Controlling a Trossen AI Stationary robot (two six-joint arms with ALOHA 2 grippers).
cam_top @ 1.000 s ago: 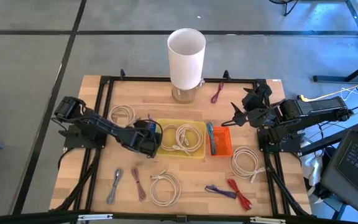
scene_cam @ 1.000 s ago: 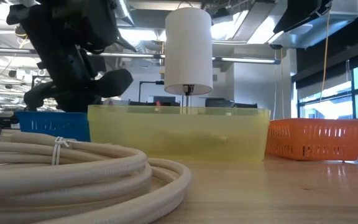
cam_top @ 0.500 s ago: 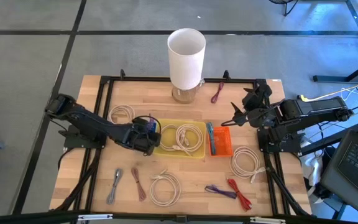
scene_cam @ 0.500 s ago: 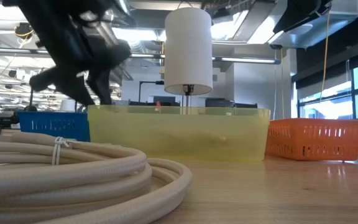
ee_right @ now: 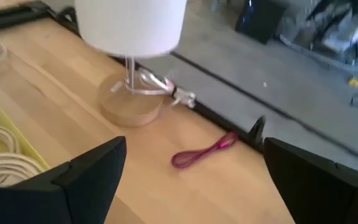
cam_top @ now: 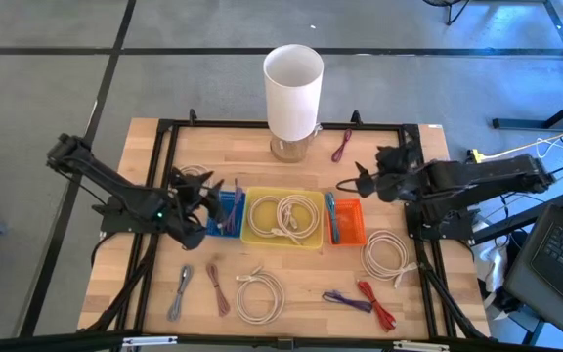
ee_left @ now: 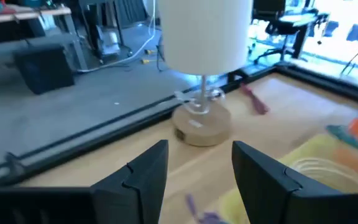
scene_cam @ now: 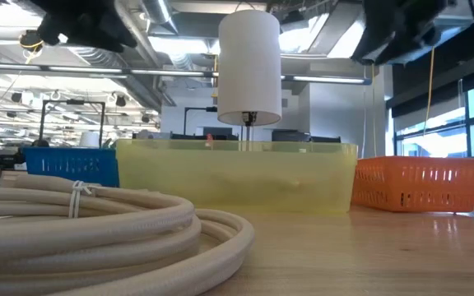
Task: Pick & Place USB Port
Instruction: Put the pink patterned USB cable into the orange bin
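Note:
A purple USB cable [cam_top: 235, 203] lies in the blue bin [cam_top: 225, 211], at the left of the yellow bin [cam_top: 283, 235] and the orange bin [cam_top: 352, 223]. My left gripper [cam_top: 201, 193] hovers open just left of the blue bin, above the table; the left wrist view shows nothing between its fingers [ee_left: 197, 180]. My right gripper [cam_top: 358, 182] hangs wide open above the table behind the orange bin, and holds nothing in the right wrist view [ee_right: 194, 180]. A white coil [cam_top: 297, 215] rests in the yellow bin, a teal cable [cam_top: 332, 217] in the orange one.
A white lamp [cam_top: 293, 90] stands at the far edge, with a magenta cable [cam_top: 342, 147] beside it. Loose cables lie about the table: white coils [cam_top: 192, 178] [cam_top: 260, 295] [cam_top: 387, 254], a grey one [cam_top: 181, 291], dark red [cam_top: 218, 288], purple [cam_top: 345, 300] and red [cam_top: 377, 303].
My left gripper has opened above the blue bin, then risen and drawn back toward the table's left edge, tipping up from pointing down; the blue bin with the purple cable now shows uncovered. My right gripper has rolled and eased a little toward the left.

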